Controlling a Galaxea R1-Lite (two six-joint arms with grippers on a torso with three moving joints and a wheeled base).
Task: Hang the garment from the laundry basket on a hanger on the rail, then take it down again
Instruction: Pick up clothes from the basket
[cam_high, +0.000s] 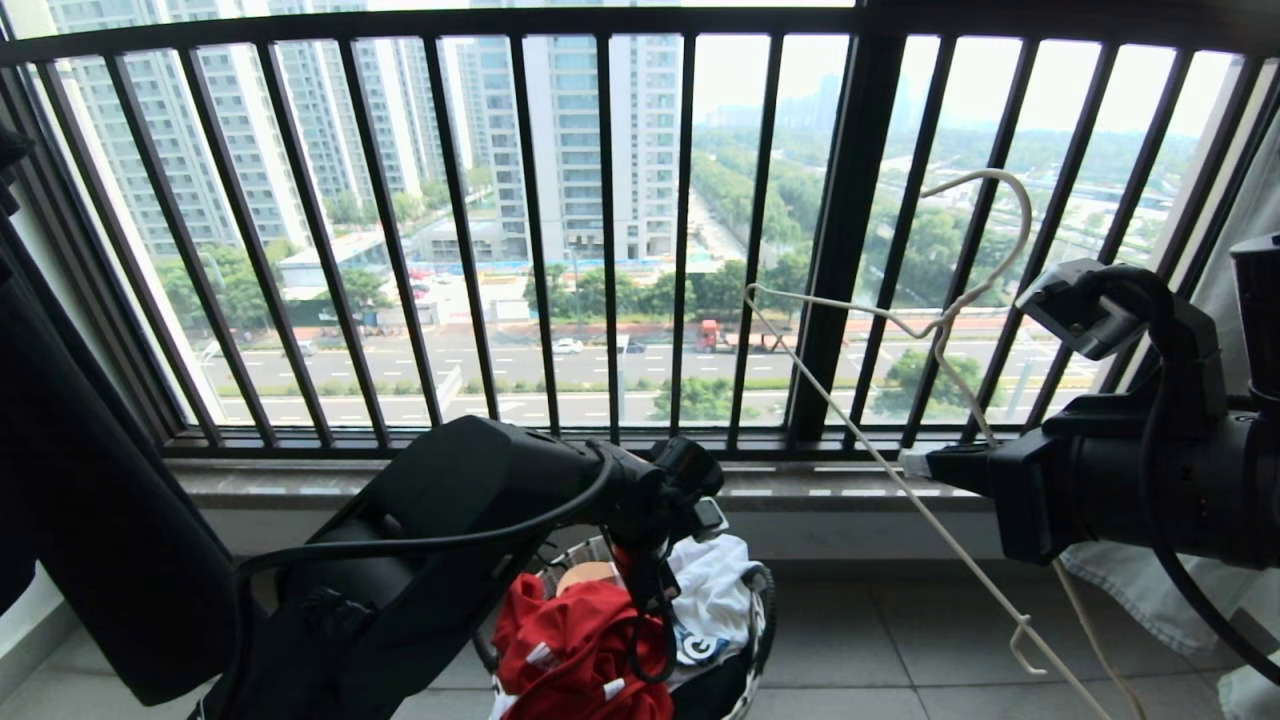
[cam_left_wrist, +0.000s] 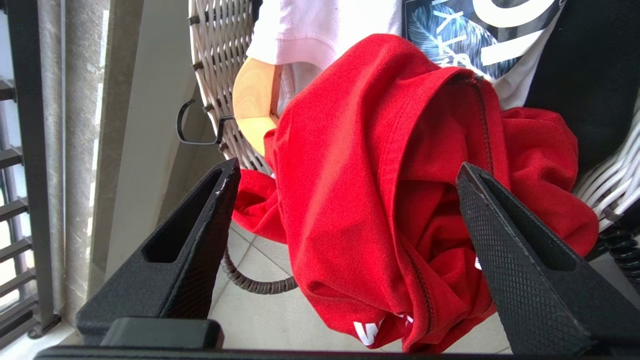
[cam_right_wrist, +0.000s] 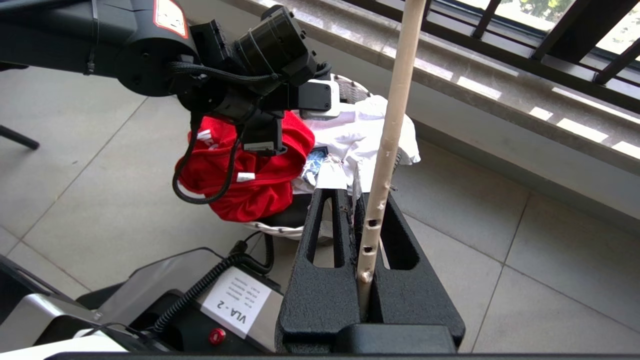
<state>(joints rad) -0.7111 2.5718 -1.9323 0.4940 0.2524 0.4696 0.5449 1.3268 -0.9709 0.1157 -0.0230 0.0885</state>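
The robot is standing on a balcony floor (cam_high: 900, 620) of pale grey tiles, facing a black railing (cam_high: 610, 230) of upright bars that is rising from a speckled stone sill (cam_high: 820, 485); beyond the bars, tower blocks, trees and a wide road are lying far below. Near the sill, at the lower middle of the scene, the laundry basket (cam_left_wrist: 220, 65) is sitting on the tiles, its pale weave holding a heap of clothes. The red T-shirt (cam_high: 570, 640) is lying on top of that heap and spilling over the near rim, with a white garment (cam_high: 715, 590) and a black printed shirt (cam_left_wrist: 575, 60) behind it and a light wooden hanger (cam_left_wrist: 255, 102) poking out at the rim. The left gripper (cam_left_wrist: 347, 182) is hanging just over the red T-shirt with its jaws spread wide on either side of the cloth, gripping nothing. To the right, the right gripper (cam_right_wrist: 367, 235) is clenching the thin off-white wire hanger (cam_high: 900, 400), holding it tilted in front of the railing, well clear of the basket. The robot's black left arm is at the far left edge, and pale fabric (cam_high: 1150, 600) is draping down at the right.
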